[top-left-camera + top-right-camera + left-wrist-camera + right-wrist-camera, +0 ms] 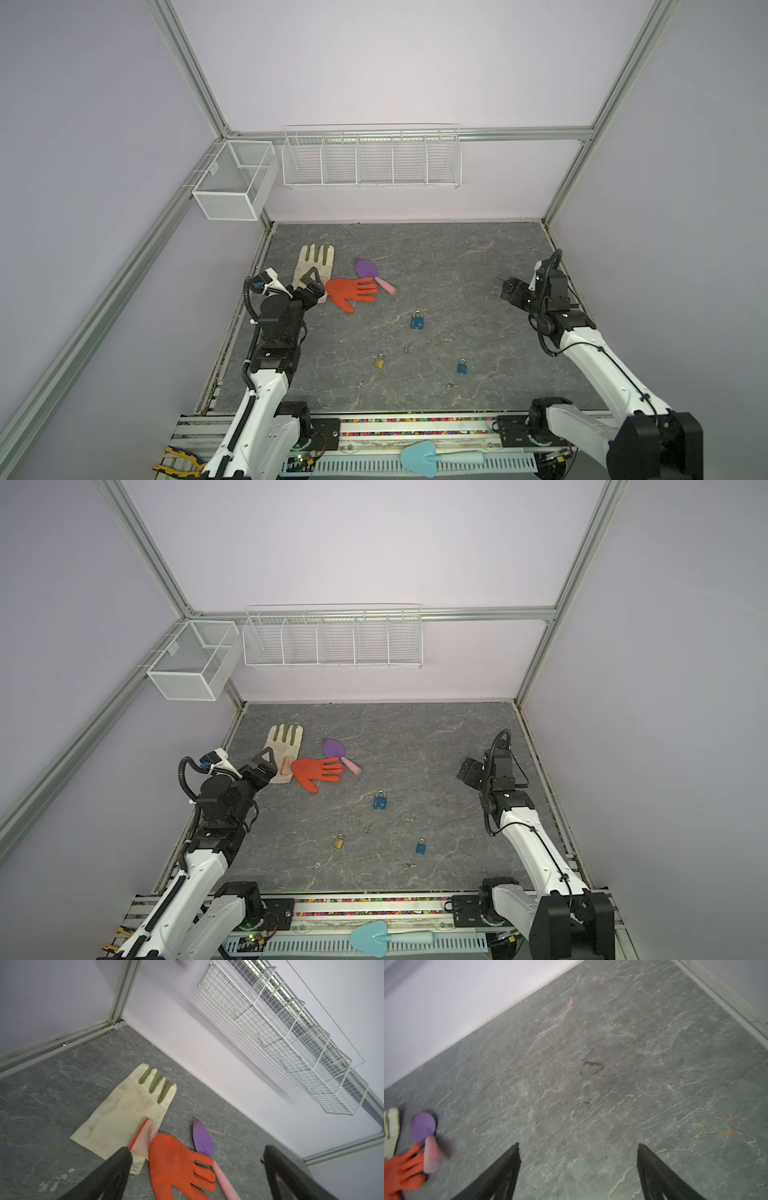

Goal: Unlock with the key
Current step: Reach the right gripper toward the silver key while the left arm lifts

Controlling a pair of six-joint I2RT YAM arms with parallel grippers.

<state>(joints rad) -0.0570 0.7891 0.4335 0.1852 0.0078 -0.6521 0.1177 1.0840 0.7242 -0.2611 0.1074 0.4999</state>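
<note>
Presently both wide and empty: left gripper (312,284) above the cream glove (314,261), right gripper (507,289) well off right; key (408,347) lies mid-table between big blue lock (417,321) and brass lock (379,362), back toward the robot from the big blue one, about equally far, axis unreadable.

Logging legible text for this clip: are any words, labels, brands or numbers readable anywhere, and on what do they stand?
No text can be read in any view.
Larger blue padlock: a pale mark on its face, too small to read.
Mesh basket: a small white tag near its rim, too small to read.
</note>
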